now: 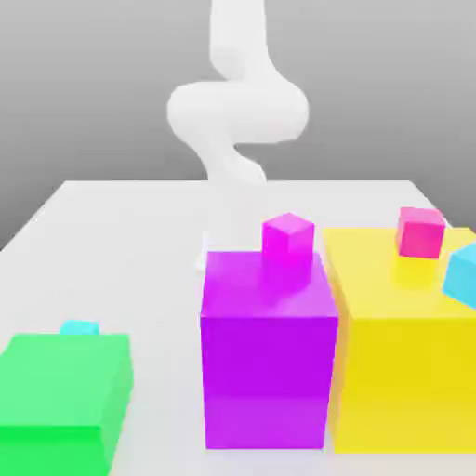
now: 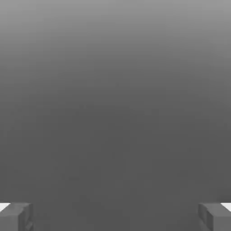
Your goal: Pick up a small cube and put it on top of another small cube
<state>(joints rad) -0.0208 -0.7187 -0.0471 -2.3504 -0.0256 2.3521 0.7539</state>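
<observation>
The small cube point(image 1: 79, 327), turquoise-cyan, peeks over the far top edge of a big green block point(image 1: 63, 395) at the exterior view's left; I cannot tell whether it rests on the block or behind it. A small magenta cube point(image 1: 286, 237) sits at the far edge of the big purple block point(image 1: 268, 353). In the hand view my gripper point(image 2: 115, 216) is open: its two grey fingertips point(image 2: 18, 216) stand far apart with nothing between them, facing a plain grey background. The white arm point(image 1: 237, 112) rises at the back.
A big yellow block point(image 1: 400, 372) stands at the exterior view's right, close beside the purple one. A small pink cube point(image 1: 420, 231) and a paler sky-blue cube point(image 1: 462, 274) are at its top. The white table point(image 1: 130, 242) stretches behind the blocks.
</observation>
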